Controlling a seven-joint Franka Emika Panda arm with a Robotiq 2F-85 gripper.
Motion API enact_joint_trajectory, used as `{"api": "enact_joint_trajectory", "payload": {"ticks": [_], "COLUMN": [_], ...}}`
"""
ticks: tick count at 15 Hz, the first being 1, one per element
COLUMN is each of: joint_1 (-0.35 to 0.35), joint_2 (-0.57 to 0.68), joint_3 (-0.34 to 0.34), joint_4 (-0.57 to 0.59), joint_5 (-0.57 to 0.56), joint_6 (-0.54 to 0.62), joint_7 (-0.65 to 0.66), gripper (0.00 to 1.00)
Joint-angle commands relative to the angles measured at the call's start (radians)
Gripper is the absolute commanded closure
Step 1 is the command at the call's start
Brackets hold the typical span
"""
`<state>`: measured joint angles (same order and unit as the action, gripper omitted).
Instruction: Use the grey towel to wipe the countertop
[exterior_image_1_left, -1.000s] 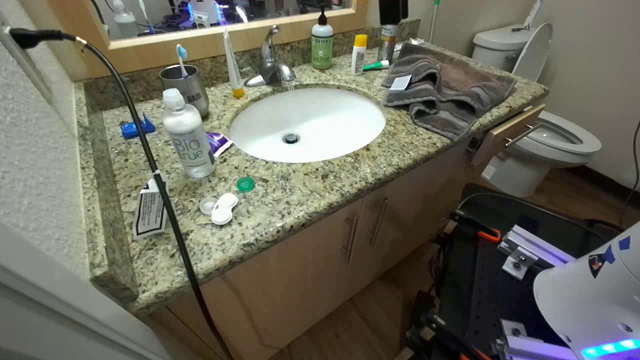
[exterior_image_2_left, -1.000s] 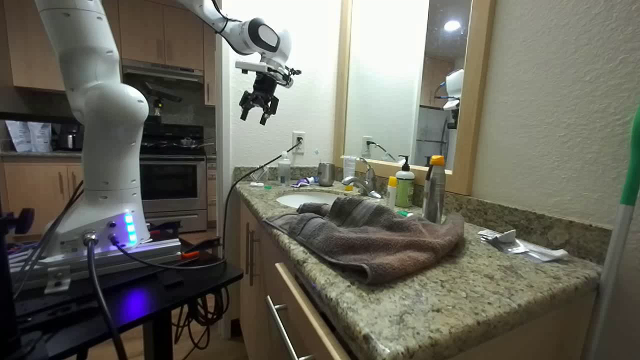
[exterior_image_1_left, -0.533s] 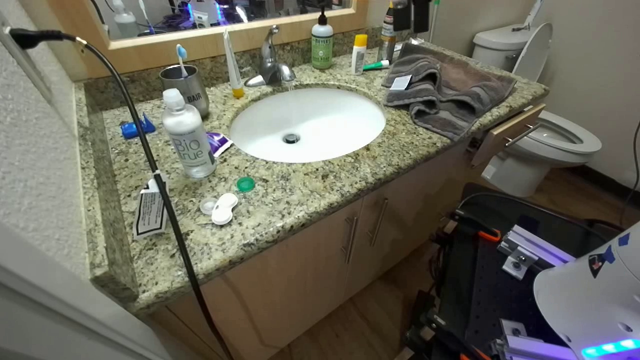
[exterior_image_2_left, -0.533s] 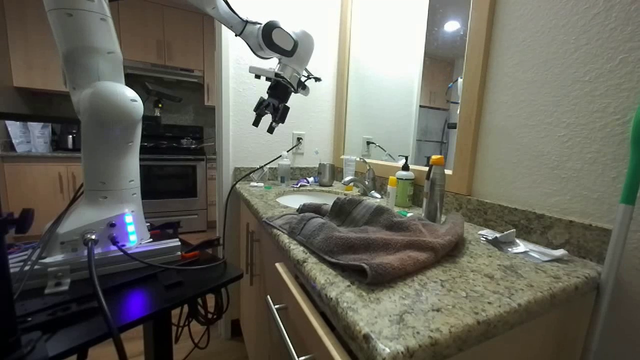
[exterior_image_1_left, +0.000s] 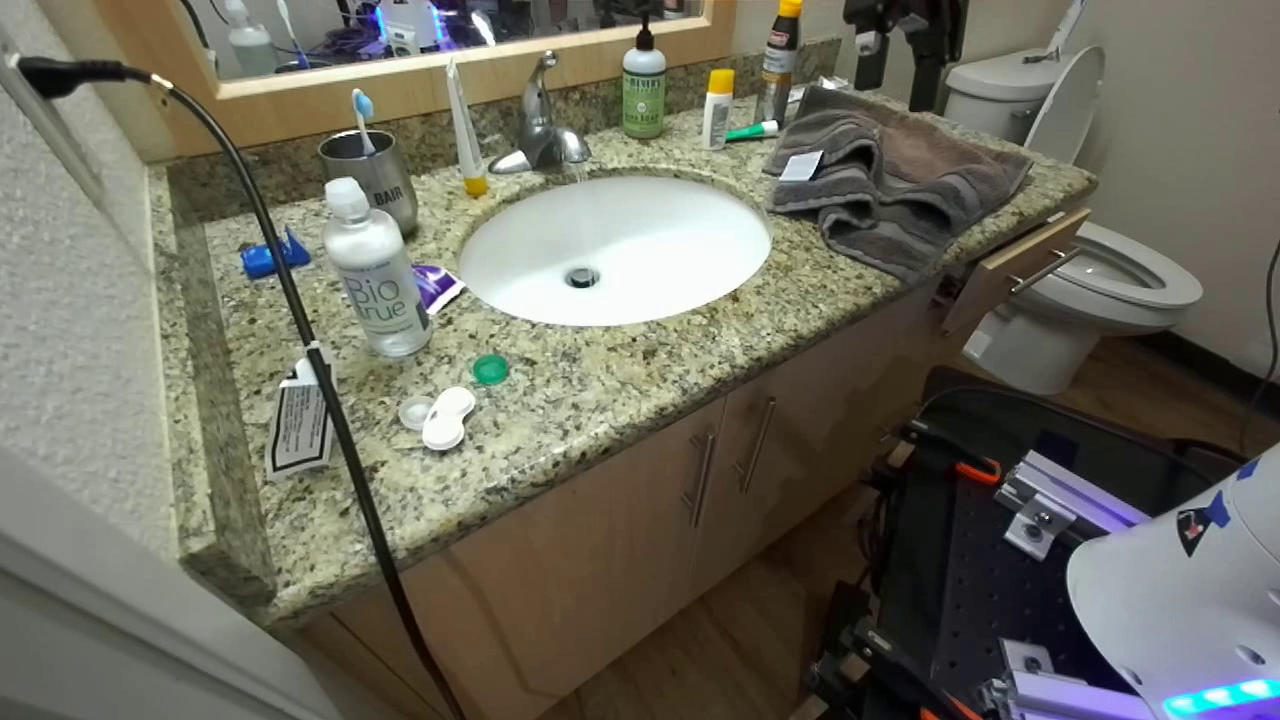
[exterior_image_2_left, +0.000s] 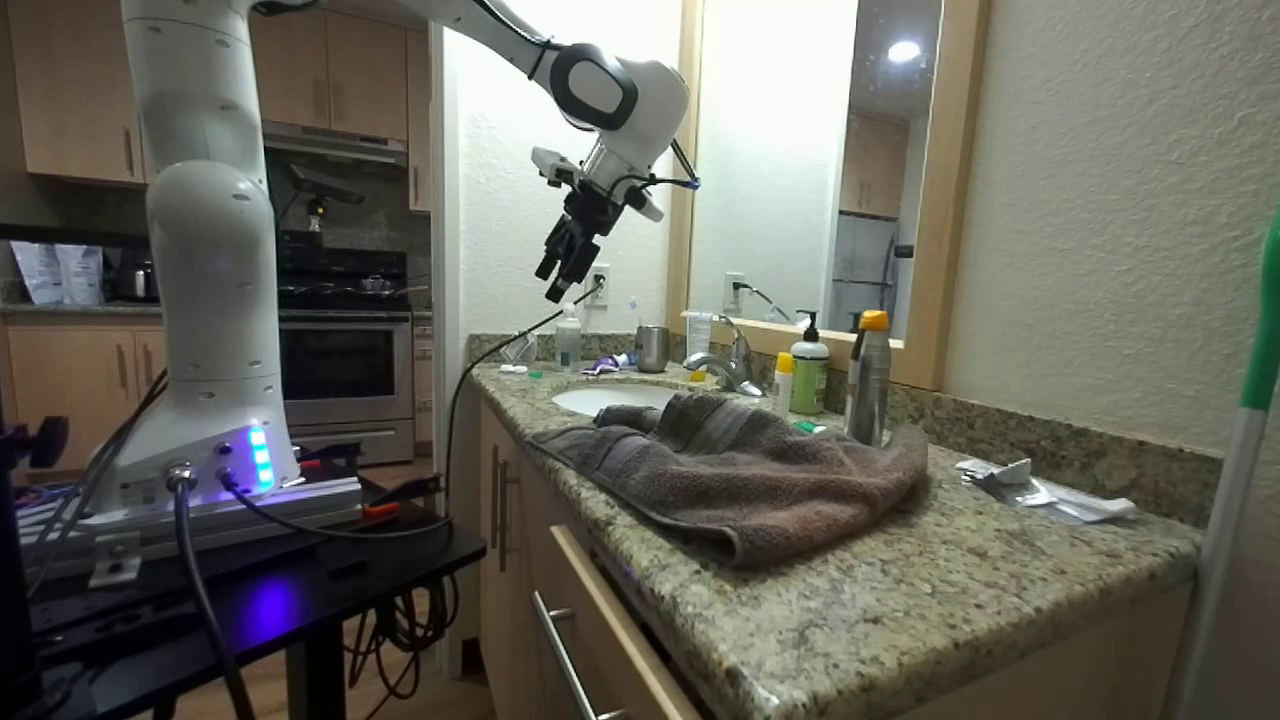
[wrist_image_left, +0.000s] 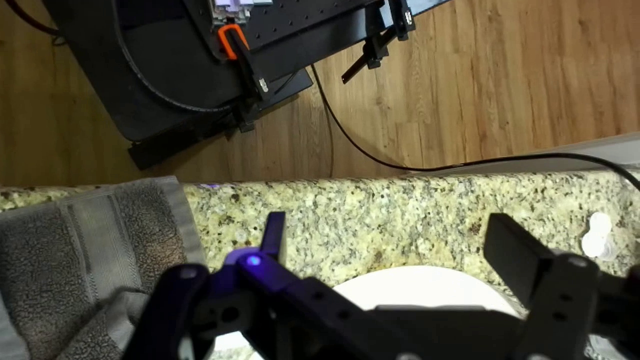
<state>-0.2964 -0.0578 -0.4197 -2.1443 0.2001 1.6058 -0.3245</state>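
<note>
The grey towel (exterior_image_2_left: 760, 480) was matt cloth with a rough pile; in the wrist view its woven band (wrist_image_left: 102, 240) looked flatter and smoother. The countertop (exterior_image_2_left: 900, 610) looked like polished stone, glossy. The sink (exterior_image_1_left: 660, 245) was smooth and glossy. The faucet (exterior_image_1_left: 540, 138) showed bright, reflective metal; the tumbler (exterior_image_1_left: 385, 185), metal with a duller sheen. The gripper (wrist_image_left: 392, 237) appeared mostly matt. The mirror frame (exterior_image_2_left: 950, 200) looked like smooth wood, the floor (wrist_image_left: 475, 90) grained wood, the wall (exterior_image_2_left: 1110, 200) rough.

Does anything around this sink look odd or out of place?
Yes: a drawer stands pulled out below the grey towel. On the countertop, a small green disc, perhaps a loose cap, lies apart from the white lens case. The towel is also rumpled.
</note>
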Motion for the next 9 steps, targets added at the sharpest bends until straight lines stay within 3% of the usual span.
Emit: {"api": "enact_joint_trajectory", "payload": {"ticks": [1, 5, 9], "joint_1": [-0.018, -0.050, -0.084], "joint_2": [0.012, 0.069, 0.107], "joint_3": [0.025, -0.001, -0.012], "joint_4": [0.004, 0.045, 0.031], "joint_5": [0.008, 0.079, 0.068], "joint_6": [0.050, 0.199, 0.400], "joint_7": [0.083, 0.203, 0.321], "gripper": [0.00, 0.00, 0.00]}}
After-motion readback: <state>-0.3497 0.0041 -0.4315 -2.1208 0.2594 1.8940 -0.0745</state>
